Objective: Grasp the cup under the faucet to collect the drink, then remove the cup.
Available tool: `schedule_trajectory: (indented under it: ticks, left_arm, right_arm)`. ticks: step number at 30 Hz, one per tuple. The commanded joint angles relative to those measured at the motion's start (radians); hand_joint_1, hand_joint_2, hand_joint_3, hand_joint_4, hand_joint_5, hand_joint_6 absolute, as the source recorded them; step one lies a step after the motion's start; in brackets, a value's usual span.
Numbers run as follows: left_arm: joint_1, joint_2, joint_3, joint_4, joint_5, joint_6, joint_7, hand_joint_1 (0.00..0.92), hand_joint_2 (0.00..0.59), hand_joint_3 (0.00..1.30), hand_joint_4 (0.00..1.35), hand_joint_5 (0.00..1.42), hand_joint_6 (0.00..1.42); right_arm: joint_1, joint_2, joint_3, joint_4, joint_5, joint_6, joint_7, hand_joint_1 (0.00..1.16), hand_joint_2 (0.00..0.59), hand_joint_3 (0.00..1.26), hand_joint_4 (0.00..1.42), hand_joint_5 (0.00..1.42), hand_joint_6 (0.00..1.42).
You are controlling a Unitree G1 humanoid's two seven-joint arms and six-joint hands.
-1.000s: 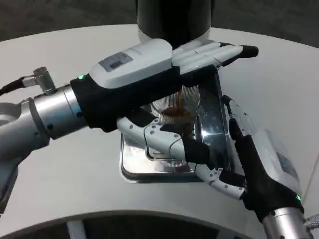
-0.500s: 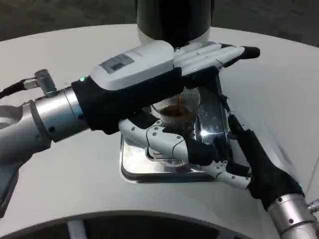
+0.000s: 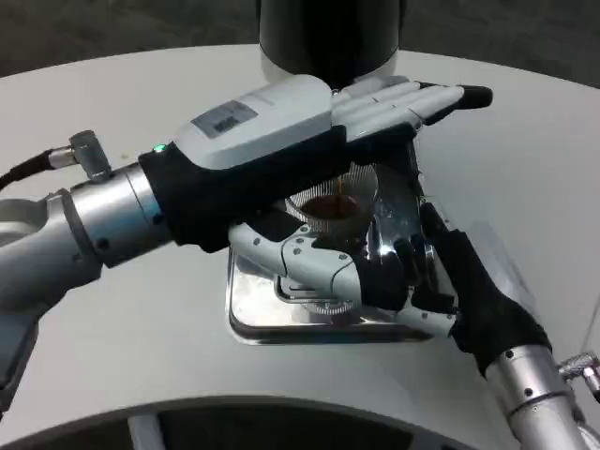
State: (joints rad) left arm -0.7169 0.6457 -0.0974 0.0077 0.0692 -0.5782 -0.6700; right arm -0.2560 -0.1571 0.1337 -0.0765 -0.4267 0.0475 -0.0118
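head view. we see the cup (image 3: 330,208), clear and ribbed, standing on the drip tray (image 3: 246,302) directly below the dark dispenser (image 3: 328,36), with brown drink in it; placement there is what lets the stream land inside.

the left hand (image 3: 309,122) reaches over the top of the cup with fingers straight and together, pointing right, lying flat where the faucet lever would be. we judge it is pressing to keep the drink flowing, but the contact point is hidden under the hand. it grips nothing we can see.

the right hand (image 3: 441,291) comes in from the lower right, well above the tray, fingers open and nearly straight, pointing toward the right side of the cup. whether they touch or clasp the glass we cannot tell; the left thumb (image 3: 309,267) and forearm block that spot.

judgement: filling step under way, cup not yet lifted away.
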Motion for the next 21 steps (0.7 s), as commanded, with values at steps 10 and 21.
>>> schedule_trajectory:
  ticks: [10,21]
  left_arm:
    - [0.019,0.015,-0.01,-0.003,0.014,-0.006,-0.016,0.0,0.089,0.0,0.0,0.01,0.0]
    - [0.018,0.015,-0.008,0.0,0.015,-0.011,-0.014,0.0,0.089,0.0,0.0,0.01,0.0]
  right_arm:
    - [-0.093,0.038,0.019,0.125,0.03,-0.048,-0.045,0.7,0.179,0.0,0.0,0.0,0.11]
    - [-0.121,0.064,0.033,0.175,0.032,-0.066,-0.079,0.71,0.178,0.0,0.0,0.0,0.12]
